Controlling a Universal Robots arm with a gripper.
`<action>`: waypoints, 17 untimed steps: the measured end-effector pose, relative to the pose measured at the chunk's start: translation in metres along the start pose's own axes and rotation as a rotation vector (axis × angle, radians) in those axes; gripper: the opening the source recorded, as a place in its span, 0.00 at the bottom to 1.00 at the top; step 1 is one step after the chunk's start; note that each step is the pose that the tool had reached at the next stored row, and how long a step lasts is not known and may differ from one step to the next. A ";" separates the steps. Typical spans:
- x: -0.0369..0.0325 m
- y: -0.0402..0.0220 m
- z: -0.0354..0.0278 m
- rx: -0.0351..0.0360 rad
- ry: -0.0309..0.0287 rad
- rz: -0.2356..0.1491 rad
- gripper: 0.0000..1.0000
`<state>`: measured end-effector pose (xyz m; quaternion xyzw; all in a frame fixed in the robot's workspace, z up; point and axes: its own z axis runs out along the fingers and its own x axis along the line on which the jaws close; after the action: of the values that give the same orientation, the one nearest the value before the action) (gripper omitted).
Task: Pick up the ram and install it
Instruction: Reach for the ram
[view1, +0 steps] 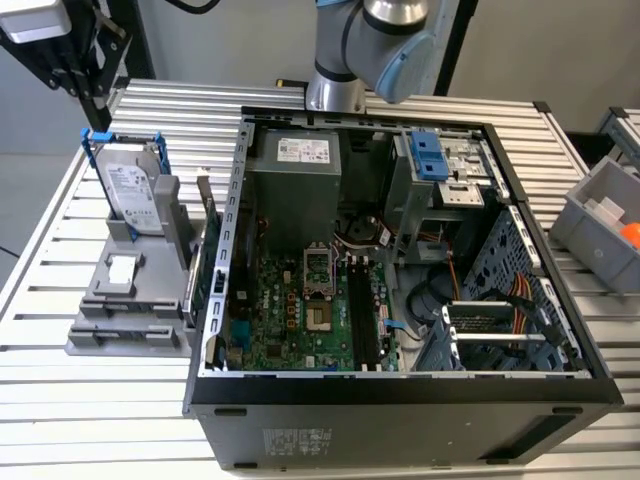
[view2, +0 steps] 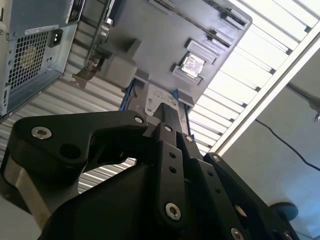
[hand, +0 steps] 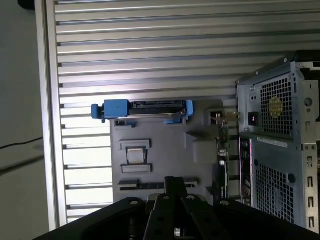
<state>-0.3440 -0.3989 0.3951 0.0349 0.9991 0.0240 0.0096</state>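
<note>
The ram (view1: 208, 215) is a thin dark stick standing on edge in the grey holder (view1: 130, 300), just outside the open computer case (view1: 400, 390) on the exterior view's left. From above, the ram (hand: 221, 132) shows as a narrow strip between clips on the holder. My gripper (hand: 175, 181) hangs high over the holder, well apart from it, shut with nothing in it. Its black linkage and joined fingertips (view2: 170, 114) point down at the holder. Long black slots (view1: 362, 315) lie on the green motherboard (view1: 290, 310) inside the case.
A silver hard drive (view1: 135, 190) in a blue caddy (hand: 142, 109) stands upright on the same holder. The case holds a power supply (view1: 295, 190) and a drive cage (view1: 440, 170). A grey bin (view1: 600, 225) sits at the exterior view's right. The table (view1: 100, 420) is slatted metal.
</note>
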 end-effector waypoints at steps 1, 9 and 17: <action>0.0016 -0.0001 0.0000 0.0000 0.0000 0.000 0.00; 0.0054 -0.0005 -0.0001 0.0000 0.0000 0.000 0.00; 0.0048 -0.0093 -0.0005 -0.0003 0.0006 -0.013 0.00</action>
<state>-0.3494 -0.4078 0.3951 0.0286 0.9993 0.0241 0.0094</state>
